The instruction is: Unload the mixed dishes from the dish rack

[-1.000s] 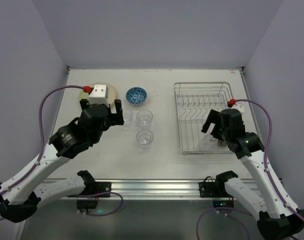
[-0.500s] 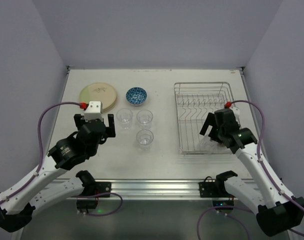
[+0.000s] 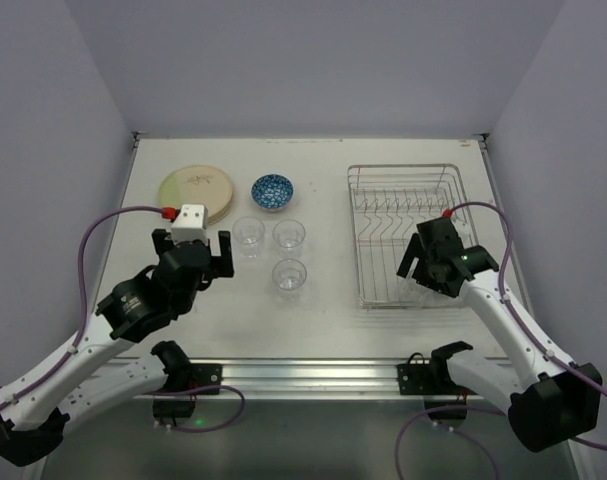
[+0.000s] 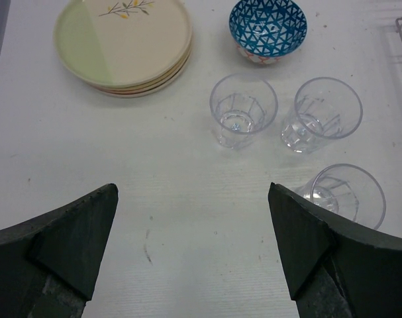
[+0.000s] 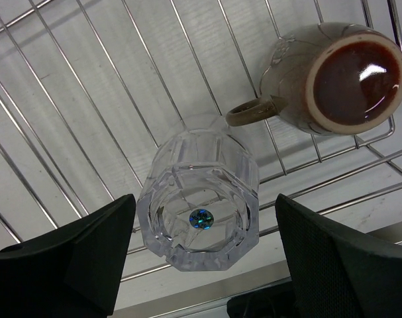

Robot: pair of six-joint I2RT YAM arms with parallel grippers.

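The silver wire dish rack [image 3: 403, 167] stands at the right. In its near part a clear glass [image 5: 201, 209] sits bottom-up, with a beige cup [image 5: 333, 76], dark on its upturned base, beside it. My right gripper [image 5: 204, 202] is open, one finger on each side of that glass and not touching it; it also shows in the top view [image 3: 423, 268]. On the table to the left are a stack of cream plates [image 4: 123, 43], a blue-patterned bowl [image 4: 267, 29] and three glasses [image 4: 244, 109] [image 4: 322, 114] [image 4: 343, 192]. My left gripper [image 4: 193, 192] is open and empty, near of the plates.
The rack's row of upright tines [image 3: 408, 205] holds nothing. The table's near edge rail [image 3: 303, 372] runs below both arms. The three glasses [image 3: 289, 275] stand close together between the left gripper [image 3: 191, 242] and the rack.
My left gripper has drawn back from over the plates towards the near edge, still open. My right gripper has come down around the upturned glass in the rack.
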